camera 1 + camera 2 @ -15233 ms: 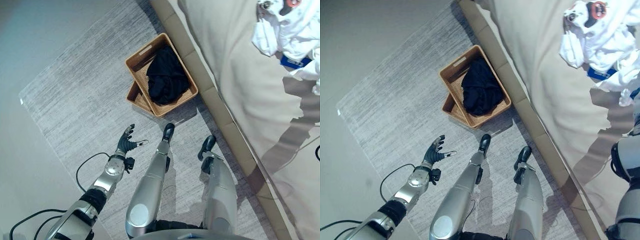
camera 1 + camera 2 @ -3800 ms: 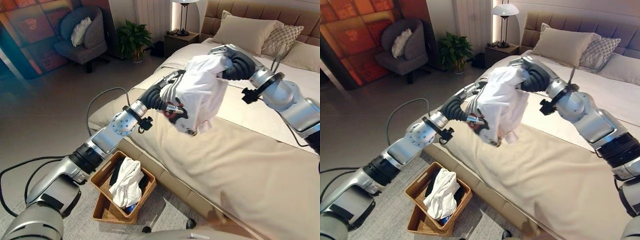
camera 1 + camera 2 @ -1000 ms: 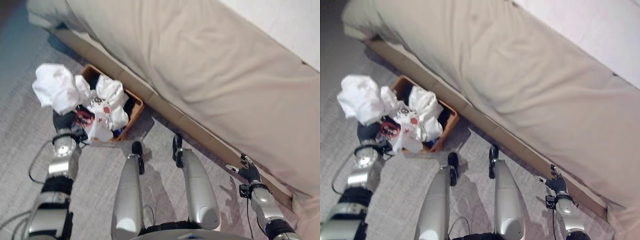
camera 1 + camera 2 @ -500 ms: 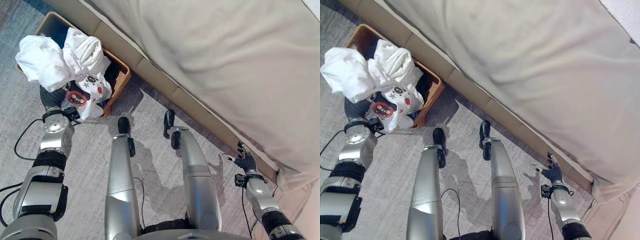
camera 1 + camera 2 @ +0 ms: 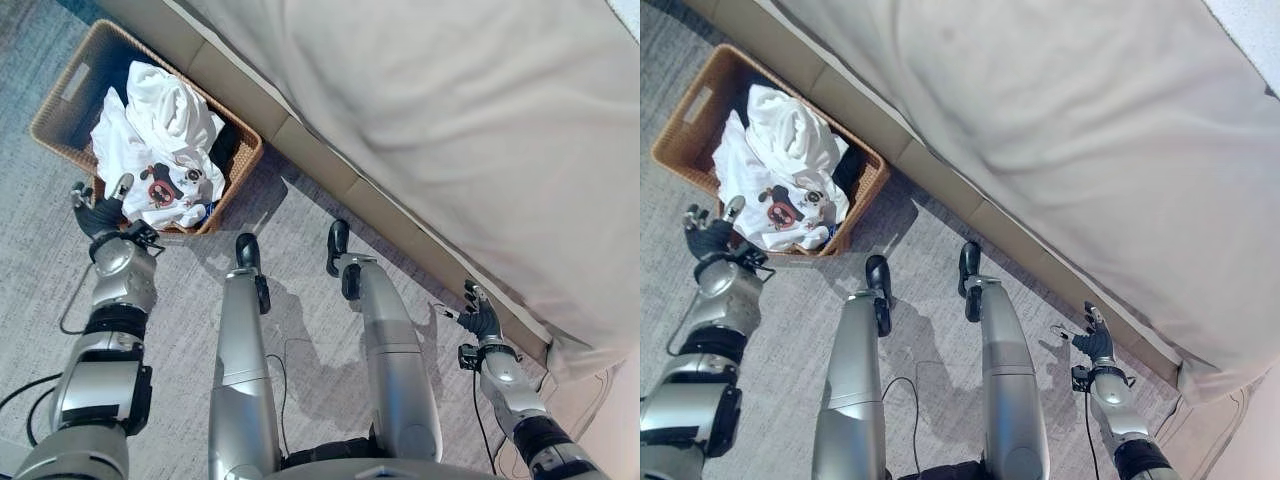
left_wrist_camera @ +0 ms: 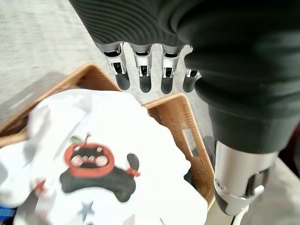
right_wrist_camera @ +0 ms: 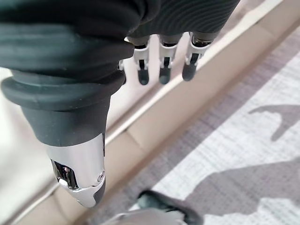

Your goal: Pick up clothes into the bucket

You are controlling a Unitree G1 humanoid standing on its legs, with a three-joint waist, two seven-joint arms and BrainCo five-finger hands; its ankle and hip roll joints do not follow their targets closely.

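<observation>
Bedroom floor: grey rug running along the beige bed, whose base borders the rug. Left to right: wicker basket sits on the rug against the bed base, now loaded with white clothes; the printed white shirt with the red-and-black cartoon lies on top at the near edge, spilling a little over the rim, with something dark under the pile on the bed side. Change vs half a second ago: the white bundle that the left robot hand was holding up over the basket rim is gone from it and lies in the basket, so that was the release. The left robot hand now hovers just outside the basket's near rim, fingers straight and spread, holding nothing; its wrist view looks straight down onto the printed shirt and the basket's handle slot. Right robot hand hangs low at the far right near the bed base, fingers relaxed and apart, empty, about where it was a moment ago. Judgement: this garment counts as delivered. The stretch of bed cover in view has no clothes left on it, and none on the rug either, so the task looks done or close to it, though the rest of the bed is out of frame. Only risk: the shirt edge draped over the rim could slide out if bumped.
</observation>
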